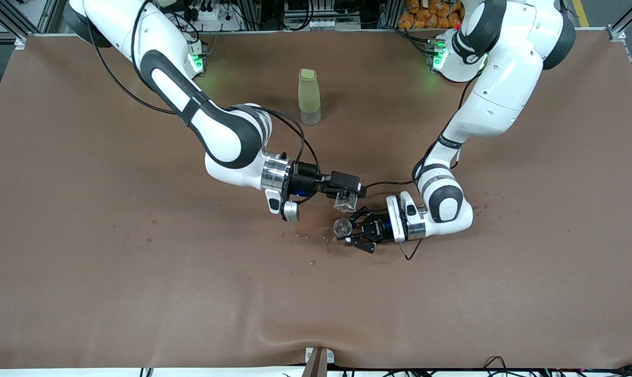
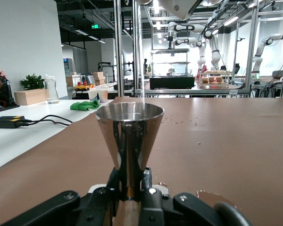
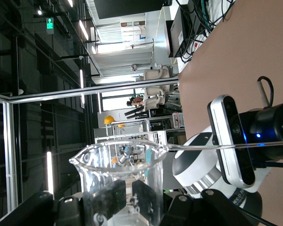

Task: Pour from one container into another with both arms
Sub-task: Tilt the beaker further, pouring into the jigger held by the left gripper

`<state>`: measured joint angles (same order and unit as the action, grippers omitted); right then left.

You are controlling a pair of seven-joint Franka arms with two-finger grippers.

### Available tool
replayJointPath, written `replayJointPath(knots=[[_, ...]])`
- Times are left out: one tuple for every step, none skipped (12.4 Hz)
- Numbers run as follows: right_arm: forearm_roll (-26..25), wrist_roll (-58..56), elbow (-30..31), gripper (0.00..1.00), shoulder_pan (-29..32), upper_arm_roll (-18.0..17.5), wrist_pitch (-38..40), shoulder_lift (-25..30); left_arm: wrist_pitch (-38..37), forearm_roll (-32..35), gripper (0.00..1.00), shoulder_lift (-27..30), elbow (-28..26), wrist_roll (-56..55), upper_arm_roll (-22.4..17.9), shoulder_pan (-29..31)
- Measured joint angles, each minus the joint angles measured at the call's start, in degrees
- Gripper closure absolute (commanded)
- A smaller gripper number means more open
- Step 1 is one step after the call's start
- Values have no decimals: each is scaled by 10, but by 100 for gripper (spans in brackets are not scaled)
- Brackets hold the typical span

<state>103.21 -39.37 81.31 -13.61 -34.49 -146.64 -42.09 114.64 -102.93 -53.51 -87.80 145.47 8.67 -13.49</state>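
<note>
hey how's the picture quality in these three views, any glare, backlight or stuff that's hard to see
Front view: even light, green base lights glow, the clear glass cup in the right hand nearly vanishes against the brown table. Left wrist view: the jigger mirrors streaks. Right wrist view: bright windows backlight the cup, background dark.

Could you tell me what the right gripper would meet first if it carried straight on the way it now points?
Probably nothing close by: the right gripper, shut on the glass cup, points above the left arm's wrist, into the open room.
</note>
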Motion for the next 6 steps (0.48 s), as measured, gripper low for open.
replayJointPath(knots=[[0,12,-3,100,-1,3,2,-2,-2,0,100,0,-2,0,0,0],[0,22,-6,100,-3,6,6,-4,-3,0,100,1,-5,-1,0,0],[0,30,-9,100,-4,8,9,-5,-4,0,100,2,-6,-1,0,0],[0,37,-12,100,-7,9,10,-7,-4,0,100,3,-7,-1,0,0],[0,46,-14,100,-9,12,10,-7,-5,0,100,4,-8,-2,0,0],[0,57,-15,100,-12,13,10,-7,-5,0,100,5,-9,-4,0,0]])
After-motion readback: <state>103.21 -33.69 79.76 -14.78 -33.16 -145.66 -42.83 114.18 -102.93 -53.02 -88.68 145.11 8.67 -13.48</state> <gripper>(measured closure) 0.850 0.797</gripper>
